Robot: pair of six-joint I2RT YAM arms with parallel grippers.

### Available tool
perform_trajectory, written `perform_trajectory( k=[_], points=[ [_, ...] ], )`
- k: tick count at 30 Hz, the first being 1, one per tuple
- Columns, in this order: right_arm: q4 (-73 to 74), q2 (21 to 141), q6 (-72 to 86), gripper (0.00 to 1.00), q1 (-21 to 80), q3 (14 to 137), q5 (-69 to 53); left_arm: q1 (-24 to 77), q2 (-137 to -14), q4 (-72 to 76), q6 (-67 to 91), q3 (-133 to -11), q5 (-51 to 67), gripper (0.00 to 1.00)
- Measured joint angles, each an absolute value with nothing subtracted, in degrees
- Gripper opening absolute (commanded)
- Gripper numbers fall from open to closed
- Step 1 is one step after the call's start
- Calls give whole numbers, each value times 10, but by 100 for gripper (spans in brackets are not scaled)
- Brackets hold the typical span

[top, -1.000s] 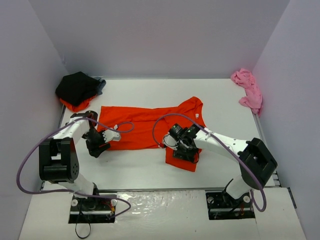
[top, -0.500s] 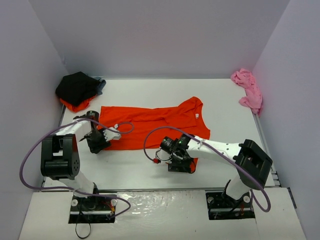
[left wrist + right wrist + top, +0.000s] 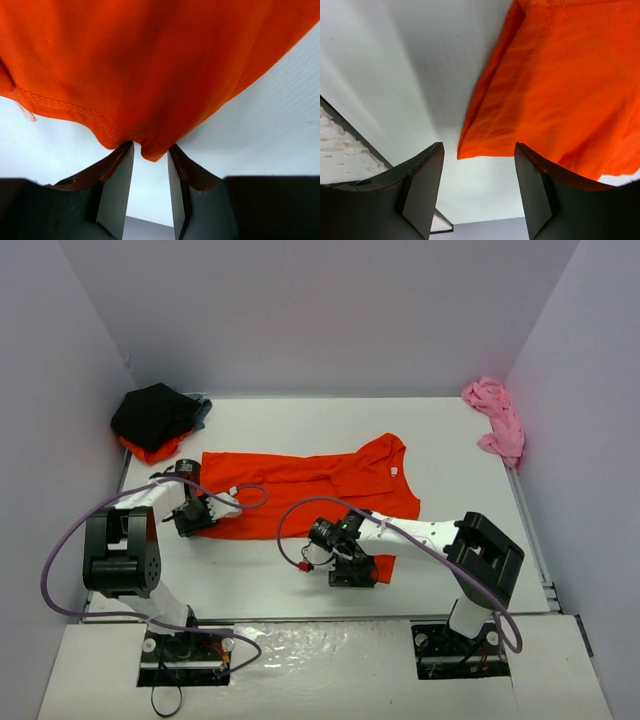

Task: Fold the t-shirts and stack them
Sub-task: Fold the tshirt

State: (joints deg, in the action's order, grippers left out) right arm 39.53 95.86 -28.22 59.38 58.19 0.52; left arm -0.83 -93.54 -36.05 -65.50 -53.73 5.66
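An orange-red t-shirt (image 3: pixel 290 485) lies spread across the middle of the table, hem to the left and collar to the right. My left gripper (image 3: pixel 192 520) is at the hem's near-left corner. In the left wrist view its jaws (image 3: pixel 151 145) stand narrow, with that corner of the shirt (image 3: pixel 150 65) poking between the fingertips and a gap behind it. My right gripper (image 3: pixel 352 570) is low at the near sleeve, open (image 3: pixel 479 147), the cloth's corner (image 3: pixel 560 85) just ahead of its tips. A black t-shirt (image 3: pixel 152 412) rests on another orange-red one (image 3: pixel 150 450) at the back left.
A pink t-shirt (image 3: pixel 496 420) lies crumpled at the back right by the wall. White walls enclose the table (image 3: pixel 260 580) on three sides. Both arms' cables loop over the near part of the shirt.
The left gripper has moved up to the hem corner and its jaws have narrowed round it. The right gripper has slid left and nearer, down to the sleeve's edge.
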Motion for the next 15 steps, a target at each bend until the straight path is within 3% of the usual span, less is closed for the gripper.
perform_trajectory(
  k=[15],
  points=[
    [381,1026,-257,46,610,612,-2,-4,-931,-327,-659,-526,29,30]
  ],
)
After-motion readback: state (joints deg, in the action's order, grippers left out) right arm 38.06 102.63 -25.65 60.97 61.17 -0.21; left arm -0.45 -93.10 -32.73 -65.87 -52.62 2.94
